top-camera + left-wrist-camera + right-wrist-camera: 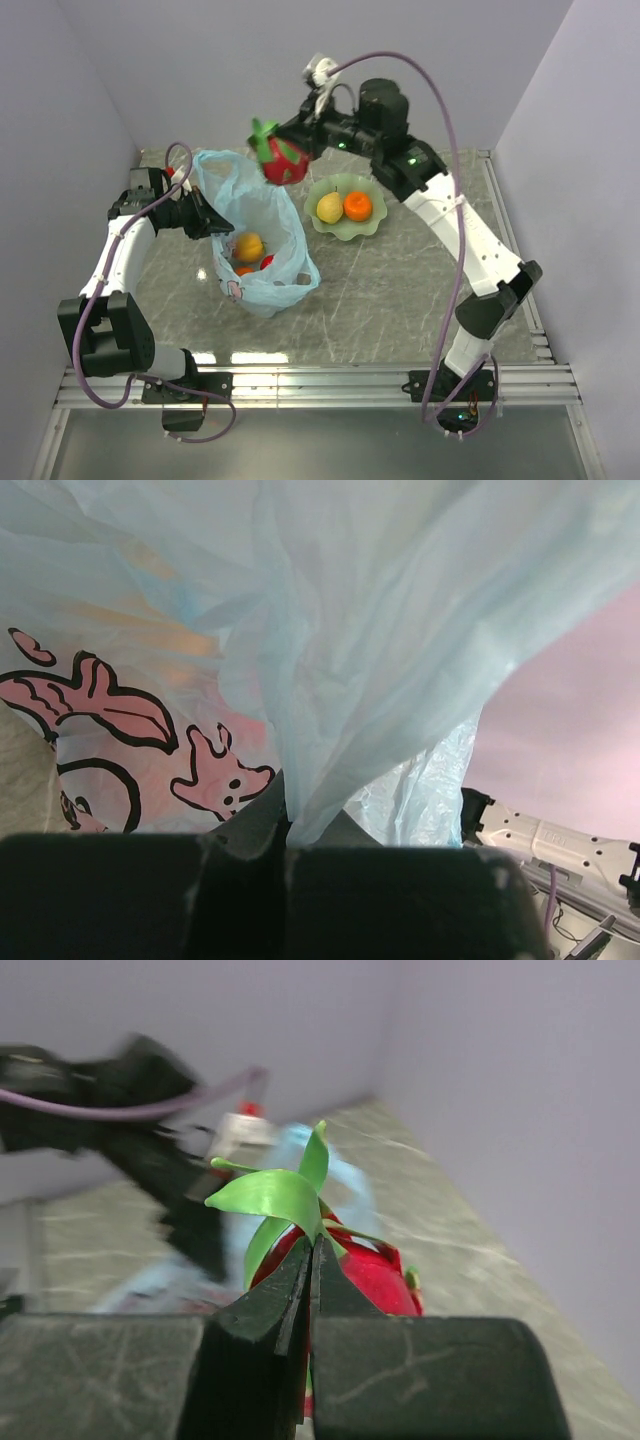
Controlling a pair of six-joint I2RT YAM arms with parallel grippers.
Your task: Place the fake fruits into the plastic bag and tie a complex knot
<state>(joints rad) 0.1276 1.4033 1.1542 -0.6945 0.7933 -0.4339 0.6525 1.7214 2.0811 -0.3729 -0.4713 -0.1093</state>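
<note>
The light-blue plastic bag (262, 232) stands open on the table, with an orange fruit (249, 245) and a red one (267, 262) inside. My left gripper (212, 216) is shut on the bag's left rim; in the left wrist view the film (380, 630) rises from between the closed fingers of that gripper (285, 818). My right gripper (292, 137) is shut on the green leaves of a pink-red fruit (283, 162) and holds it in the air above the bag's far edge. The right wrist view shows that fruit (375, 1275) hanging behind the closed right gripper (312, 1247). No knot is in view.
A pale green wavy-edged plate (348, 229) sits right of the bag with a yellow pear-shaped fruit (329, 207) and an orange one (357, 206) on it. Grey walls enclose the marble-patterned table on the left, back and right. A metal rail (320, 385) runs along the near edge.
</note>
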